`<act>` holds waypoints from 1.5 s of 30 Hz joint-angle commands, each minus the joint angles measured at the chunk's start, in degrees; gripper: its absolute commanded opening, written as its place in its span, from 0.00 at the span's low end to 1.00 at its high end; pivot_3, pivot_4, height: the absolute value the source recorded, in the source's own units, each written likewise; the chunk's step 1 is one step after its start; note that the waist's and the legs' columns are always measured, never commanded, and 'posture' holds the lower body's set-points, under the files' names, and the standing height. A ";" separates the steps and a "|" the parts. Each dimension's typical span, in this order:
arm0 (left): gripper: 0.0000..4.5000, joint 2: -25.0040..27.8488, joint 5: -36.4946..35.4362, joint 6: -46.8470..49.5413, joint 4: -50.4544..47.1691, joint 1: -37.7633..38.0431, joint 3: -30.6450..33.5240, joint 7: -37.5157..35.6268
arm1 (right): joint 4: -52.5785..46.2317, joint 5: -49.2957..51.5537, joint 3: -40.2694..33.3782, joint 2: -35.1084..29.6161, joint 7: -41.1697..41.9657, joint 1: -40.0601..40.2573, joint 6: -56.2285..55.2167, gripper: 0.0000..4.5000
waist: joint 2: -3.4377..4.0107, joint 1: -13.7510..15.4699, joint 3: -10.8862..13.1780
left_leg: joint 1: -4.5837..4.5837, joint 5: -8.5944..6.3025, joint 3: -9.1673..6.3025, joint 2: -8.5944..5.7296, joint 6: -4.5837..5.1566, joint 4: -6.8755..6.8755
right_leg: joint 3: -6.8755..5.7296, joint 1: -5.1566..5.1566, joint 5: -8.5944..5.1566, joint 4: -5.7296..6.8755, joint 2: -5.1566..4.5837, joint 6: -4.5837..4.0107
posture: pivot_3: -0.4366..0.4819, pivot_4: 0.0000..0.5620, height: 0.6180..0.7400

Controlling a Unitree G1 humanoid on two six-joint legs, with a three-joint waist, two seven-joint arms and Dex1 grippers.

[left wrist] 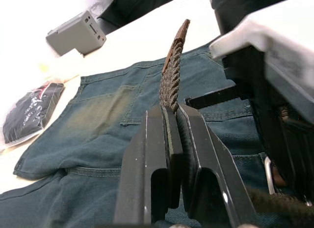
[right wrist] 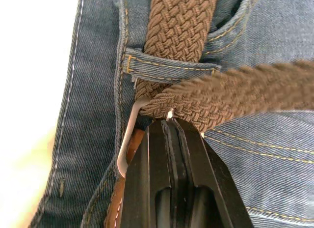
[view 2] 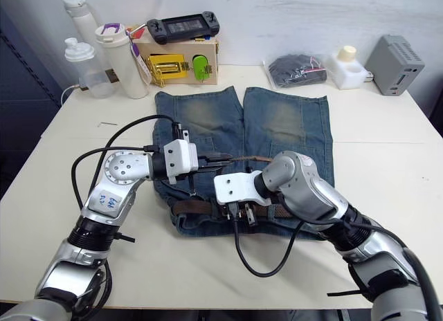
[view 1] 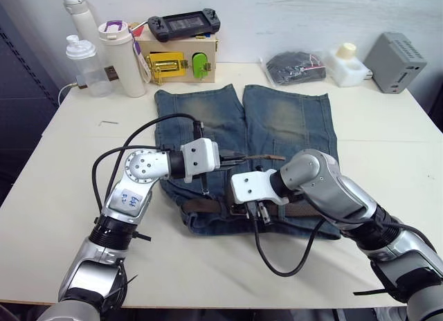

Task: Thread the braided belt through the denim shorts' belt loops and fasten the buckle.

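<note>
The denim shorts [view 1: 277,127] lay flat in the middle of the pale table [view 1: 69,196], legs pointing toward the far wall and the waistband toward the robot. The braided belt [right wrist: 181,21] ran along that waistband, and in the right wrist view it passed under one of the belt loops [right wrist: 167,66], with a second stretch of the strap crossing just below that loop. The left gripper [view 1: 232,157] hovered over the shorts near the waist with its two black fingers pressed together on the free tail of the belt, which stuck out past the fingertips, thin and brown, toward the robot's right. The right gripper [right wrist: 171,122] pointed down at the waistband, its jaws closed against the belt right at the silver buckle [right wrist: 128,134], whose metal frame curved out beside the fingers. I could not tell whether the prong had gone through the weave. The two grippers sat close to each other above the middle of the waistband. At the back of the table stood a wooden box [view 1: 181,58] with a yellow latch and a green piece on its front, a black handheld console [view 1: 184,23] resting on top of it, a few pale bottles [view 1: 104,54] to its left, a dark bundle in a clear bag [view 1: 296,65], and a grey device [view 1: 394,61] near the far right corner.
</note>
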 commanded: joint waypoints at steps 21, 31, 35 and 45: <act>0.00 -12.67 1.12 -18.99 28.43 -28.58 -6.73 -13.44 | 7.19 -9.67 16.94 3.84 5.06 8.92 -1.65 0.02 | -0.32 0.64 -1.46 | 0.42 -0.01 -0.03 0.03 -0.01 -0.03 | -0.04 0.47 -0.01 -0.11 0.04 -0.01 | 0.48 0.27 0.22; 0.00 -21.96 1.83 -24.79 38.25 -36.77 -6.52 -13.51 | 6.82 -11.65 16.39 4.78 6.53 10.81 -1.89 0.02 | -0.12 0.86 -1.70 | 0.94 -0.06 -0.31 -0.01 0.03 -0.14 | -0.30 1.24 0.00 -0.62 0.06 0.00 | 0.48 0.27 0.22; 0.00 -25.36 2.51 -25.63 40.19 -38.91 -5.99 -12.42 | 6.42 -12.03 16.38 5.00 6.83 11.25 -1.64 0.02 | 0.01 0.90 -1.77 | 0.97 -0.07 -0.40 -0.04 0.04 -0.14 | -0.37 1.37 0.00 -0.70 0.06 0.01 | 0.48 0.27 0.22; 0.00 -27.82 2.30 -24.71 40.86 -39.32 -3.85 -10.39 | 5.95 -13.13 15.71 5.38 7.61 12.45 -1.89 0.02 | 0.11 2.01 -1.83 | 1.96 -0.09 -0.63 -0.14 0.17 -0.85 | -0.52 2.20 0.15 -1.52 0.10 0.14 | 0.48 0.27 0.22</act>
